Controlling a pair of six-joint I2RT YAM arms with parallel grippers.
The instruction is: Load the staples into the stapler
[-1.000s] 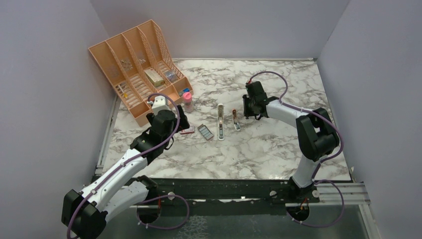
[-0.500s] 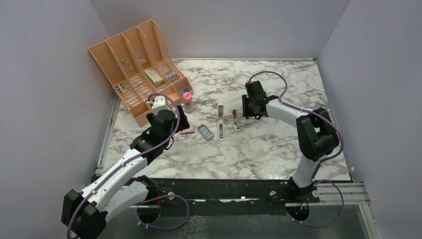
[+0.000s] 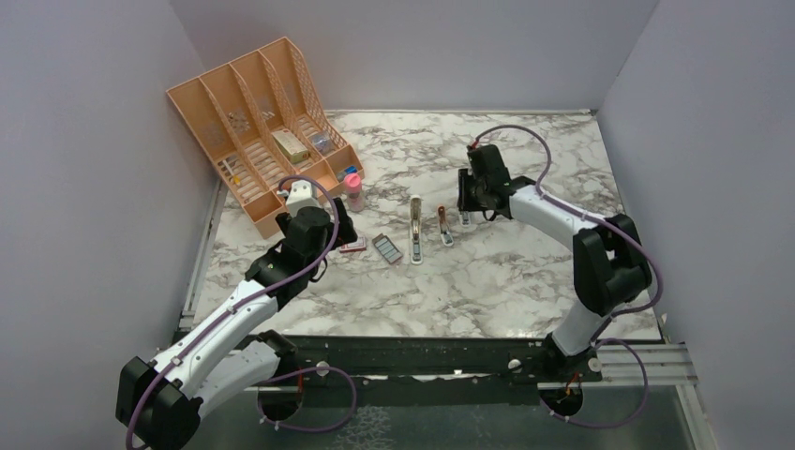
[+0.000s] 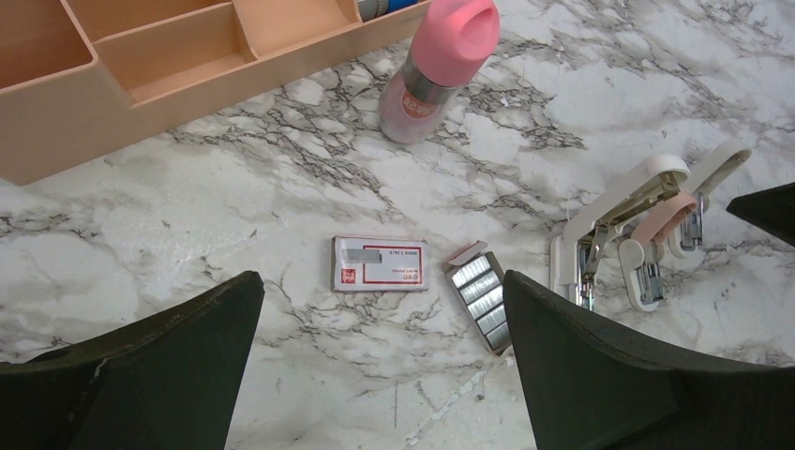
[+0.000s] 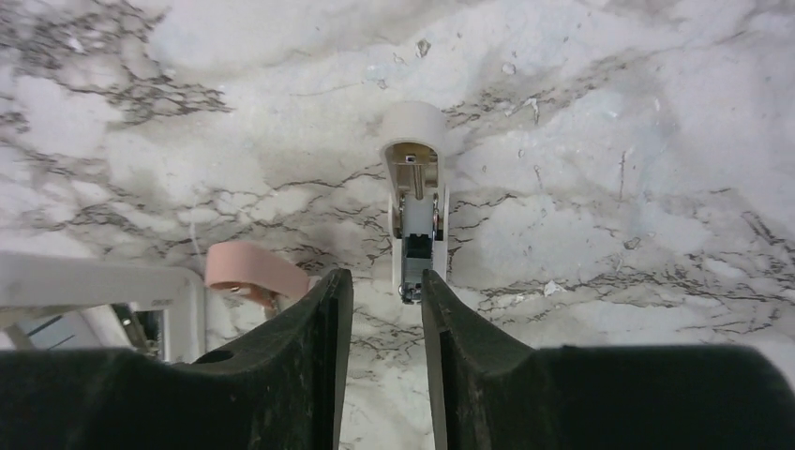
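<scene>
Beyond the left pincer's spread jaws lie the staples.

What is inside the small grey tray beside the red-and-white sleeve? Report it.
The grey tray holds silvery staple strips lying side by side. Anything beneath them is covered.
</scene>
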